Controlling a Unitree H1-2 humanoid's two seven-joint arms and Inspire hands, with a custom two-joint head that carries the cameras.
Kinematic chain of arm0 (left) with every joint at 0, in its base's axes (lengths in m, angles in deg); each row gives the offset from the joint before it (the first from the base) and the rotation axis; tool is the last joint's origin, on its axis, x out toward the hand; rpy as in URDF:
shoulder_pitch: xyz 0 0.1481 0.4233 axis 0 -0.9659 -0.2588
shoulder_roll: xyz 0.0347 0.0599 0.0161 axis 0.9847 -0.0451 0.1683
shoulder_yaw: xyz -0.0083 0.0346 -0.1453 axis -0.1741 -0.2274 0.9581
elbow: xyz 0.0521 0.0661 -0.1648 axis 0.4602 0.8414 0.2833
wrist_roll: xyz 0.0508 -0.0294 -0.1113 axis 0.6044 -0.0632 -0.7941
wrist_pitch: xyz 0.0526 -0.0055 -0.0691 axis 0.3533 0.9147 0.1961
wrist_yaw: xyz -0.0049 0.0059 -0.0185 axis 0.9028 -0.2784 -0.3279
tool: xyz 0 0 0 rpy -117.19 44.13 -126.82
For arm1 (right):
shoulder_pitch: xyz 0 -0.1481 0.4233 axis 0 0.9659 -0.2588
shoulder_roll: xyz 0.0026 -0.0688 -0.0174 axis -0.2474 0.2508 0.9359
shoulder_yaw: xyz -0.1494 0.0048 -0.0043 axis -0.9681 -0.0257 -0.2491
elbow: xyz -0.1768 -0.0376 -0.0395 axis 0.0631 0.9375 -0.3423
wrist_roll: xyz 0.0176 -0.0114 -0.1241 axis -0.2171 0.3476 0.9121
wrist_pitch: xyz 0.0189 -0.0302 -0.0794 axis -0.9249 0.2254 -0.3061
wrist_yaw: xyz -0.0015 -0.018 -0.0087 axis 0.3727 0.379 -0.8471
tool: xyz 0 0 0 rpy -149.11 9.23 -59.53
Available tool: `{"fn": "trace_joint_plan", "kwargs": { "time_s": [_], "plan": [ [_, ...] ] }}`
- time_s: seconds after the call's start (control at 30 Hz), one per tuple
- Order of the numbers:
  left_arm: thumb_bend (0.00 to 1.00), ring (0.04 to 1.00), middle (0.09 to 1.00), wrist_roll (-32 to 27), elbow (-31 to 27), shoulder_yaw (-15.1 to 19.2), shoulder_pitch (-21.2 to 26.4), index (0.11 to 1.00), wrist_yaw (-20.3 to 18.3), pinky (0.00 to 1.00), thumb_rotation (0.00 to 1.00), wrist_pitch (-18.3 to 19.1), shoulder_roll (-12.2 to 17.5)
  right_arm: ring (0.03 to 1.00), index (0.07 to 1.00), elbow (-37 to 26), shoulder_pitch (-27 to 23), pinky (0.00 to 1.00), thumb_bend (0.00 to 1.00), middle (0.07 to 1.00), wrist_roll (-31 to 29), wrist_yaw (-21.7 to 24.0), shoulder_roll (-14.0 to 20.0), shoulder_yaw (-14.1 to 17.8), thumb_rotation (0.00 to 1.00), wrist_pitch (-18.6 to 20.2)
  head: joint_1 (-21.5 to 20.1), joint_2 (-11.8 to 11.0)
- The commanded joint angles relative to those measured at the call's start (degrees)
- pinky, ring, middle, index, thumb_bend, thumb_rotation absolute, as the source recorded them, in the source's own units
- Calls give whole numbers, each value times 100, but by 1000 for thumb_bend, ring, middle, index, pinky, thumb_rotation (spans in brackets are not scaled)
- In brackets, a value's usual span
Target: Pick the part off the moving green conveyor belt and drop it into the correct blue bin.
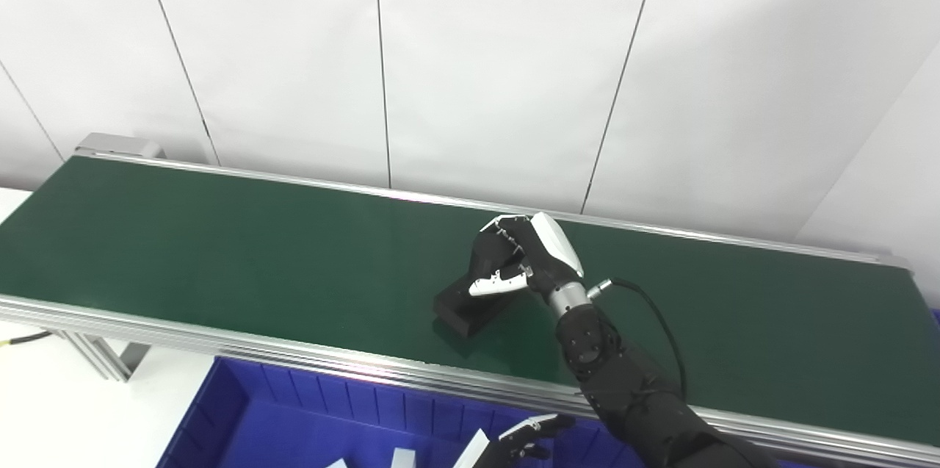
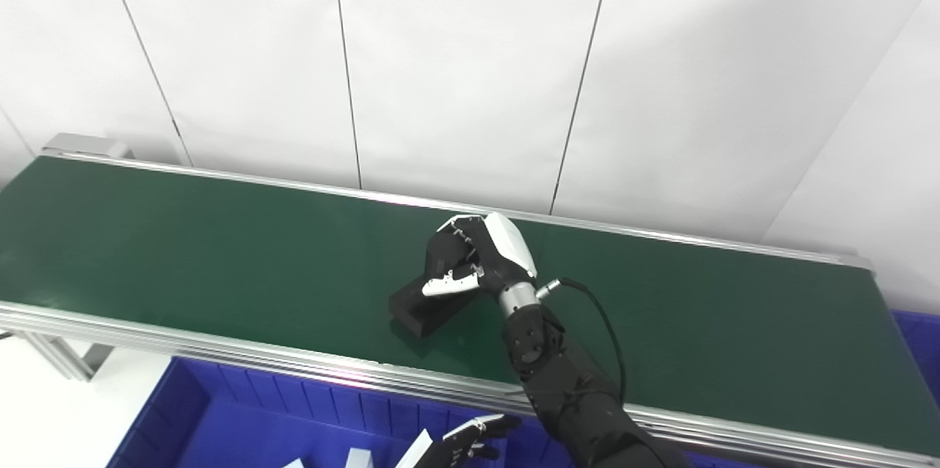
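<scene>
Green conveyor belt point(image 1: 220, 247) runs across the room with a black block part point(image 1: 470, 304) lying near its front rail. Below, the left hand point(image 1: 525, 438) hovers, fingers spread, over the blue bin point(image 1: 294, 416). The right hand point(image 1: 518, 255) curls around the part's far end.

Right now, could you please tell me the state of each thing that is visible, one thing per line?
Black part: lying on the belt, gripped at its far end.
Right hand: shut on the black part.
Left hand: low over the bin, only partly in view, grip unclear.
Green conveyor belt: carries only the black part.
Blue bin: below the belt's near edge, white pieces inside.
</scene>
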Motion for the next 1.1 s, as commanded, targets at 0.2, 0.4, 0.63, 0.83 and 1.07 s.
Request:
{"fn": "trace_joint_plan", "kwargs": {
  "time_s": [0.2,0.4,0.63,0.83,1.07],
  "plan": [
    [816,867,878,17,-140,-54,50,825,67,778,937,-215,-90,361,504,-96,-92,306,527,430,-25,260,63,-34,0,97,-5,-1],
    [815,864,875,8,-117,-53,54,824,82,779,924,-215,-120,393,499,-220,-45,342,528,452,-71,381,130,-1,0,104,-22,9],
    [838,863,878,31,1,-29,107,828,104,779,923,-215,-184,397,497,-847,176,345,529,455,-184,580,353,55,0,-193,-190,15],
    [856,866,879,47,121,-60,184,831,217,776,944,-215,-238,324,503,-2231,673,262,525,411,-285,946,739,215,0,-85,-308,34],
    [870,868,880,20,101,-68,227,830,272,793,967,-215,-226,416,503,-3755,1239,365,527,449,-474,1314,1120,541,0,-43,-685,141]
  ]
}}
